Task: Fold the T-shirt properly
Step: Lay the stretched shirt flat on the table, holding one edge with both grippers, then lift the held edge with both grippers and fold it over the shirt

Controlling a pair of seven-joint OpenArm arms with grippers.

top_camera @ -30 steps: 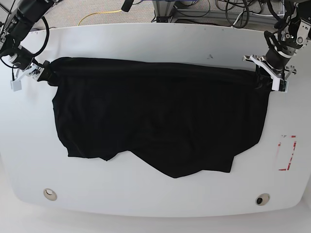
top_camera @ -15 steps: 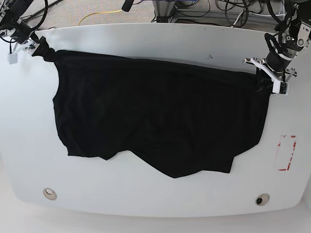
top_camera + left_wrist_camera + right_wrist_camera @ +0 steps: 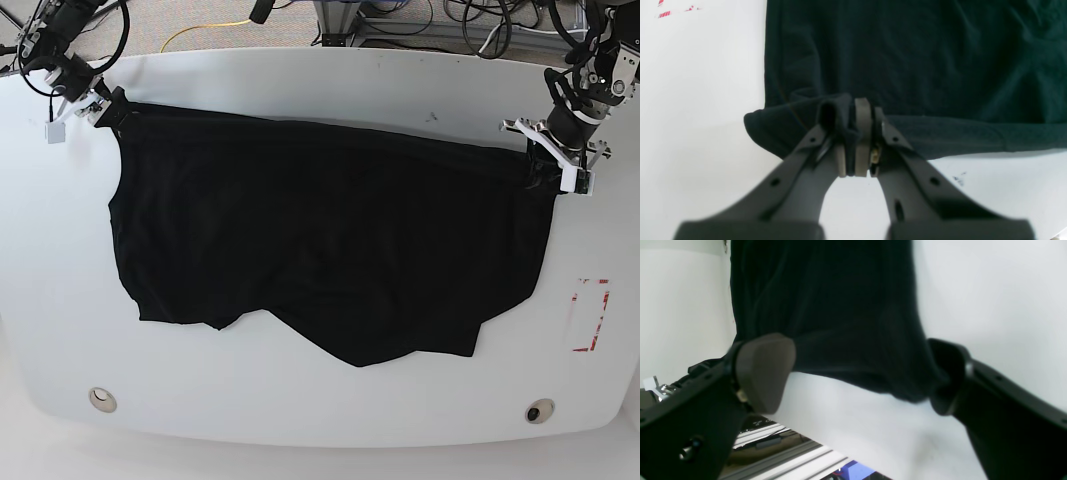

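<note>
The black T-shirt [image 3: 330,240] lies spread across the white table [image 3: 60,300], its near edge uneven. My left gripper [image 3: 550,168] at the far right is shut on the shirt's bunched corner; in the left wrist view the pads [image 3: 863,133] pinch a fold of T-shirt [image 3: 907,50] fabric. My right gripper [image 3: 90,100] is at the far left corner of the shirt. In the right wrist view it [image 3: 855,373] stands wide open, with the T-shirt [image 3: 826,306] corner lying between the two fingers and reaching both.
A red marked rectangle [image 3: 590,315] is on the table at the right. Two round holes [image 3: 102,400] [image 3: 540,411] sit near the front edge. Cables and a metal frame [image 3: 340,20] lie beyond the far edge.
My right gripper moved from the table's left edge up toward the far-left corner, and the shirt's left corner shifted with it. The left gripper has stayed put.
</note>
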